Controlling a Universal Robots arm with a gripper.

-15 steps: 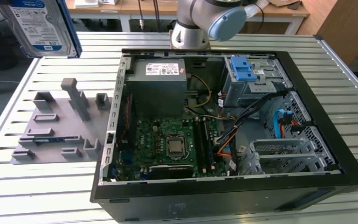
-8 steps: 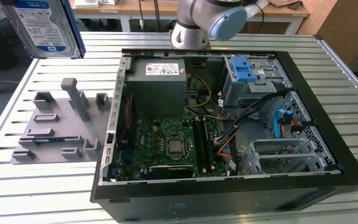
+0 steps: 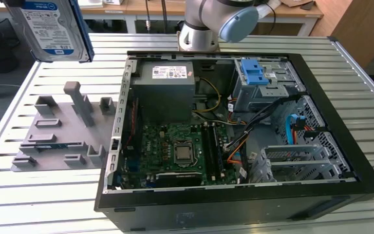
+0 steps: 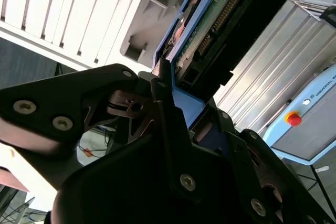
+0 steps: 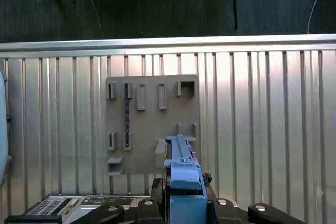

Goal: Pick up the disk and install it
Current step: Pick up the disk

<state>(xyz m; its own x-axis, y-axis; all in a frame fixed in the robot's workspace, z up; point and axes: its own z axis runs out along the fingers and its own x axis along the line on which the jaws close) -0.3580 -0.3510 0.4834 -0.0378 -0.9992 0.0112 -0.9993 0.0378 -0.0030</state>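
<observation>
The disk (image 3: 50,29) hangs in the air at the upper left of the exterior view, off the tabletop (image 3: 31,195). Its labelled face is turned to the camera and its long axis runs roughly up and down, leaning a little; the frame's upper edge cuts off its top end. In the second wrist view the hand (image 4: 191,111) is clamped tight on the disk (image 4: 220,19), black fingers (image 4: 160,103) pressing either side of the blue bracket (image 4: 184,100), and the circuit-board side with its connector row faces the camera. In the first wrist view the bracket (image 5: 184,174) appears edge-on, its long axis pointing away from the hand towards the grey fixture plate (image 5: 152,124); its near end is cut off by the frame's bottom edge. The open computer case (image 3: 343,161) sits well apart from the disk.
</observation>
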